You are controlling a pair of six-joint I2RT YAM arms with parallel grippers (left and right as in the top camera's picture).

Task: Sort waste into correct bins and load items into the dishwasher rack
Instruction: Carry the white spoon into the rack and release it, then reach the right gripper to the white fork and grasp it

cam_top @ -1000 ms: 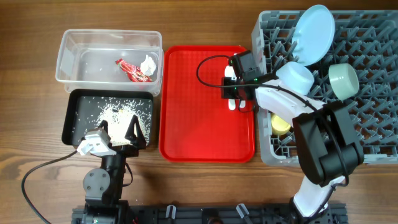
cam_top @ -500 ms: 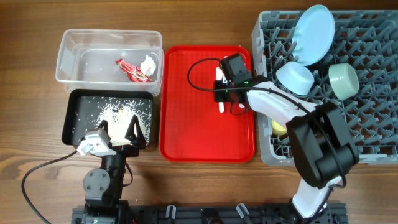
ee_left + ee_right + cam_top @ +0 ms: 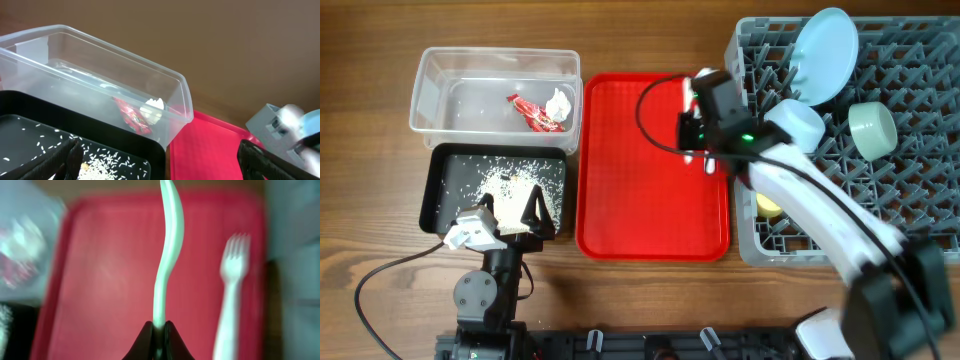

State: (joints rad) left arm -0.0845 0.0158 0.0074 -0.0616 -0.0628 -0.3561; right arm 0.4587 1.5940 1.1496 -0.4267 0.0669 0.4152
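Observation:
My right gripper is shut on the handle of the white plastic spoon and holds it above the far right part of the red tray. The white fork lies on that tray beside it. The grey dishwasher rack holds the light blue plate, light blue bowl, pale green bowl and yellow cup. The clear tub holds the red wrapper and white napkin. Rice scraps lie in the black tray. My left gripper is open over that tray's near edge.
The red tray lies between the bins on the left and the rack on the right. A black cable loops over the tray from my right wrist. Bare wooden table surrounds everything.
My right gripper has gripped the spoon, lifted it off the red tray and moved toward the tray's far right. The fork stays on the tray. The left arm has not moved.

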